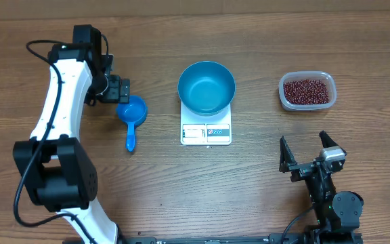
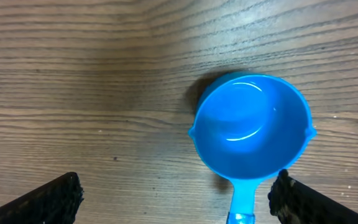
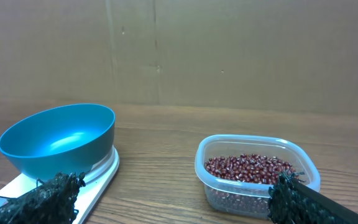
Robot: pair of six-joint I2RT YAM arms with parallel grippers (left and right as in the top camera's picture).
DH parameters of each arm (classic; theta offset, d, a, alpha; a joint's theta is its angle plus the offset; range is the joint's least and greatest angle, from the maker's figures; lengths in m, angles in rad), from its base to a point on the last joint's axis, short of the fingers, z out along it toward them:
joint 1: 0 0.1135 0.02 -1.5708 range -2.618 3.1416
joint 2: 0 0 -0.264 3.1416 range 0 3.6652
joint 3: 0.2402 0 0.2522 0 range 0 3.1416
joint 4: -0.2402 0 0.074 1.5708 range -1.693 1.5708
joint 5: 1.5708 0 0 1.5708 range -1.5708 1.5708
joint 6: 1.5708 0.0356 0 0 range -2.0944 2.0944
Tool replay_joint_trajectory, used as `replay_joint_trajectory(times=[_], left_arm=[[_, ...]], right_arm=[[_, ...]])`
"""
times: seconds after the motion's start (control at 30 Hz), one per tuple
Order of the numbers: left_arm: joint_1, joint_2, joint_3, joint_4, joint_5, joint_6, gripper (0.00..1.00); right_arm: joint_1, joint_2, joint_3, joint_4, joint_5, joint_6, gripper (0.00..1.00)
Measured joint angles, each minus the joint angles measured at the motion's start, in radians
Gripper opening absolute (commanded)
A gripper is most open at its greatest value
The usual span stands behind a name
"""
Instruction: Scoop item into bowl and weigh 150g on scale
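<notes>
While left end effector [image 2: 176, 198] and right end effector [image 1: 306, 148] gape, bowl [image 1: 206, 88] on scale [image 1: 206, 122], display [image 1: 194, 133] toward robot

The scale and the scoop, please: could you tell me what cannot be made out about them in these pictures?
Scale display, overhead: too small to read.
Scale, right wrist: display end cut off by the lower edge and partly behind a finger.
Scale top, overhead: mostly hidden under the bowl.
Scoop handle, left wrist: cut off by the lower edge.
</notes>
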Motion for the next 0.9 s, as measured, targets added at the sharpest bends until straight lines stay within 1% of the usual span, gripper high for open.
replay_joint_trajectory(times=[0.2,0.57,0.9], left_arm=[[0.000,0.072,0.000,0.043,0.000,0.000,0.99],[0.000,0.127,0.000,0.070,0.000,0.030,0.99],[0.000,0.201,0.001,0.076,0.000,0.033,1.00]], right_arm=[[0.000,0.000,0.000,0.000,0.000,0.000,1.00],[0.000,0.000,0.000,0.000,0.000,0.001,1.00],[0.000,0.000,0.000,0.000,0.000,0.000,1.00]])
